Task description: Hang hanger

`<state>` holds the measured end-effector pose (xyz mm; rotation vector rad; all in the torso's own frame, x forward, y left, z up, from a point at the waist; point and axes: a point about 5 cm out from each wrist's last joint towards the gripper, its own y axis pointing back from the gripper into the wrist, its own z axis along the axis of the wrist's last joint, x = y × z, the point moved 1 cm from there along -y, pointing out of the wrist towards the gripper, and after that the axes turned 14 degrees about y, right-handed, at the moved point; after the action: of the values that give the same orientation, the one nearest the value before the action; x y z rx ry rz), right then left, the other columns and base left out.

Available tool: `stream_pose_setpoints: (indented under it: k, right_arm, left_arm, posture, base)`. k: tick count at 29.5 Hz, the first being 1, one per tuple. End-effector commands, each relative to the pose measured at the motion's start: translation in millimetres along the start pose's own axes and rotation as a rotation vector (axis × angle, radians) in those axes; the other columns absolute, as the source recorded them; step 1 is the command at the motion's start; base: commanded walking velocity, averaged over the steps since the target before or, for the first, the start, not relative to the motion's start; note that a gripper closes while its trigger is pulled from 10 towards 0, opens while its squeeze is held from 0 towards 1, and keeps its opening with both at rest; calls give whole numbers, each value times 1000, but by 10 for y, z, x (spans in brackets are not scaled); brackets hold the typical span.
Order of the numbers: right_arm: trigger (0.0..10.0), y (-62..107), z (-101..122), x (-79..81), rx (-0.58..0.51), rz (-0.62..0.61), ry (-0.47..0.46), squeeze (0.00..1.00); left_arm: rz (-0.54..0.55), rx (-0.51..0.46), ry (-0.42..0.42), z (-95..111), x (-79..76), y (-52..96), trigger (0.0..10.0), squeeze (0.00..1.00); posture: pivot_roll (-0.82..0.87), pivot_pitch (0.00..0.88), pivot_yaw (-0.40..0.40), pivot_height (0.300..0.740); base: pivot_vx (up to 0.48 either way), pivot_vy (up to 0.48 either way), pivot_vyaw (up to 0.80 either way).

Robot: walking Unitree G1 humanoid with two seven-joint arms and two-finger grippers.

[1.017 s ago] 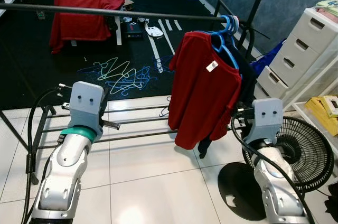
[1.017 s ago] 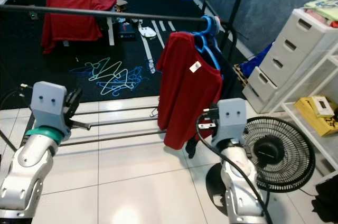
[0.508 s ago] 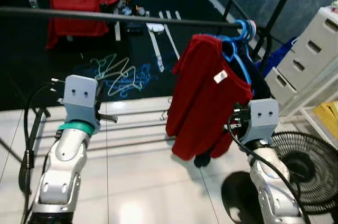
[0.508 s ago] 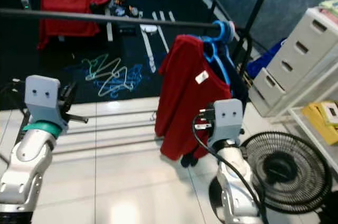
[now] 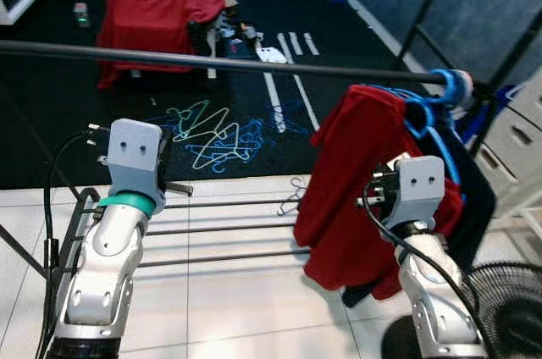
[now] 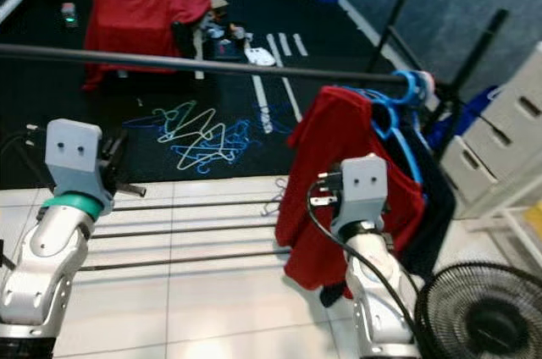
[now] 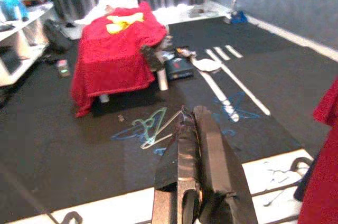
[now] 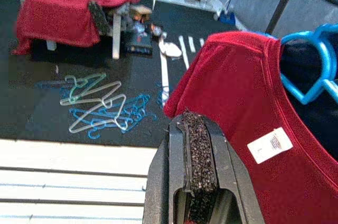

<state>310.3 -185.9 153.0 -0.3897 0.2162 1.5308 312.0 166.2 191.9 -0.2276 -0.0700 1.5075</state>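
Note:
A black clothes rail (image 5: 212,61) crosses in front of me at chest height. At its right end blue hangers (image 5: 432,96) hook over it, and a red shirt (image 5: 356,181) with a white tag hangs on one, with a dark garment (image 5: 478,198) behind. Several loose blue and pale hangers (image 5: 216,130) lie in a pile on the black mat beyond the rail. My left gripper (image 7: 190,115) is shut with nothing in it, raised below the rail and pointing toward the pile. My right gripper (image 8: 193,121) is shut and bare too, just in front of the red shirt (image 8: 237,102).
The rack's low bars (image 5: 229,232) run over the white tiles, with one hanger (image 5: 292,198) lying by them. A red-draped table (image 5: 161,3) stands at the back. A black fan (image 5: 508,308) and white drawers (image 5: 529,143) are at my right.
The whole view has shifted, so the shirt and rail end now sit further right. Both arms keep their raised pose and both grippers stay shut.

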Motion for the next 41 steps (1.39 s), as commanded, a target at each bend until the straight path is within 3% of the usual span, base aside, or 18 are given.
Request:
stream_pose_setpoints:
  k: [1, 8, 14, 15, 18, 19, 22, 24, 29, 31, 33, 35, 41]
  right_arm:
    - [10000, 17, -46, -38, 15, -20, 4, 0]
    - [10000, 7, -51, -48, 17, -27, 3, 0]
    - [10000, 12, -57, -144, 23, -75, 20, 0]
    - [10000, 12, -65, -219, 28, -111, 29, 0]
    - [10000, 12, -65, -219, 28, -111, 29, 0]
    - [10000, 4, -76, -331, 34, -156, 43, 0]
    - [10000, 4, -76, -331, 34, -156, 43, 0]
    - [10000, -15, -79, -497, 36, -215, 54, 0]
    - [10000, -23, -75, -491, 33, -213, 51, 0]
    - [10000, -16, -63, -320, 26, -165, 22, 0]
    - [10000, -16, -63, -320, 26, -165, 22, 0]
    - [10000, 6, -62, -217, 26, -138, 4, 0]
    - [10000, 19, -70, -191, 29, -128, 0, 0]
  left_arm:
    - [-18, 7, -1, -17, -39, 4, 10000, 0]
    - [-40, 20, 5, -38, -76, 26, 10000, 0]
    - [-54, 37, 26, -65, -84, 59, 10000, 0]
    - [-54, 42, 21, -76, -79, 66, 10000, 0]
    - [-54, 42, 21, -76, -79, 66, 10000, 0]
    - [-54, 52, 18, -94, -73, 73, 10000, 0]
    - [-54, 52, 18, -94, -73, 73, 10000, 0]
    - [-62, 68, -2, -124, -71, 78, 10000, 0]
    - [-62, 74, -13, -130, -74, 72, 10000, 0]
    - [-58, 72, -18, -126, -83, 65, 10000, 0]
    - [-58, 72, -18, -126, -83, 65, 10000, 0]
    - [-54, 74, -15, -128, -84, 66, 10000, 0]
    - [-54, 76, -13, -131, -87, 69, 10000, 0]
  posture:
    - [-17, 13, -8, 740]
    - [-19, 14, -6, 740]
    - [-20, 19, -3, 740]
    - [-21, 24, 1, 740]
    - [-21, 24, 1, 740]
    - [-26, 32, 9, 740]
    - [-26, 32, 9, 740]
    - [-21, 41, 16, 740]
    - [-16, 41, 16, 740]
    - [-10, 43, 17, 740]
    - [-10, 43, 17, 740]
    - [-11, 46, 16, 740]
    - [-11, 48, 15, 740]
  base:
    - [262, 0, 0]
    - [37, -40, 0]
    - [0, 0, 0]
    - [0, 0, 0]
    - [0, 0, 0]
    - [0, 0, 0]
    - [0, 0, 0]
    - [0, 0, 0]
    - [0, 0, 0]
    - [0, -141, 0]
    - [0, -281, 0]
    - [0, -317, 0]
    - [0, -319, 0]
